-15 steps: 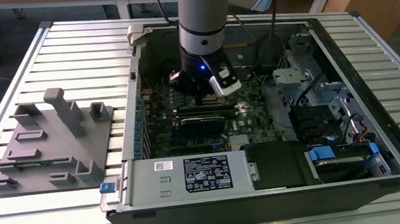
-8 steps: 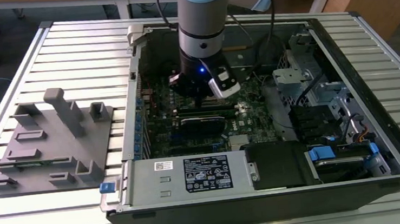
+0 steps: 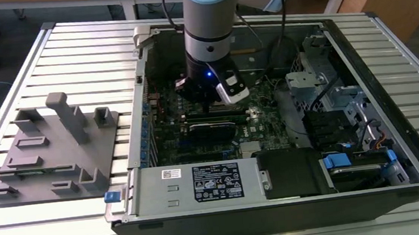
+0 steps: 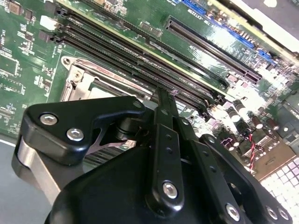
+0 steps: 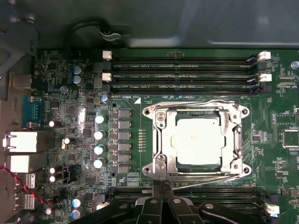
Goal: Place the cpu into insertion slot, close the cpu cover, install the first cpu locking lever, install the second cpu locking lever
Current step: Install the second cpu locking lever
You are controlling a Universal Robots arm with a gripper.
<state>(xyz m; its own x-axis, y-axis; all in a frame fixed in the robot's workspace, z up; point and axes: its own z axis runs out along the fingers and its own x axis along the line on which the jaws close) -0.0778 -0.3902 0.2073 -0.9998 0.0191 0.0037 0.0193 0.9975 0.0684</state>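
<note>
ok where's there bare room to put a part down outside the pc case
The slatted table is bare behind the grey fixture block and along the near edge in front of the case. Inside the case it is crowded: the arm stands over the green board, with cables and drive bays at the exterior view's right.

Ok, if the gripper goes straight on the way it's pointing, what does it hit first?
Most likely the locking lever along the edge of the cpu cover. In the first wrist view the gripper points right at that edge. Depth is unclear, so it may already be touching.
</note>
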